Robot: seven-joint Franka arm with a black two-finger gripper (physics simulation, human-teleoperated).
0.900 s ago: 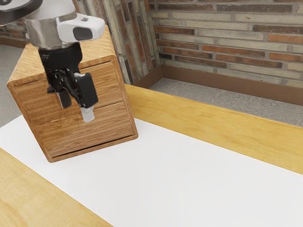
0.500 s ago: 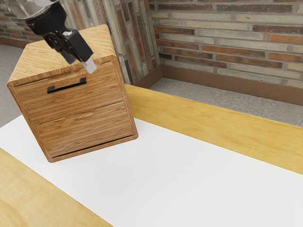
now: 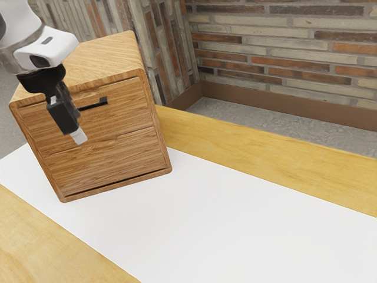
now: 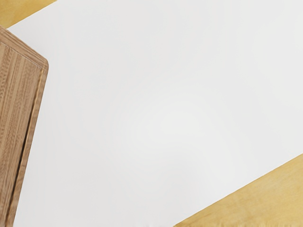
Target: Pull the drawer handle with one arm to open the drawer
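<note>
Arm (image 3: 16, 26) enters exterior view's upper left; pincer (image 3: 76, 138) points down, slightly tilted.

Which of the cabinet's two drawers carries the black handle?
The upper drawer: its black handle shows at its top edge, partly behind the gripper. The lower drawer is plain wood.

Wooden table (image 3: 265, 153); white sheet (image 3: 224, 224) across it; drawer cabinet (image 3: 109, 156) on sheet.
</note>
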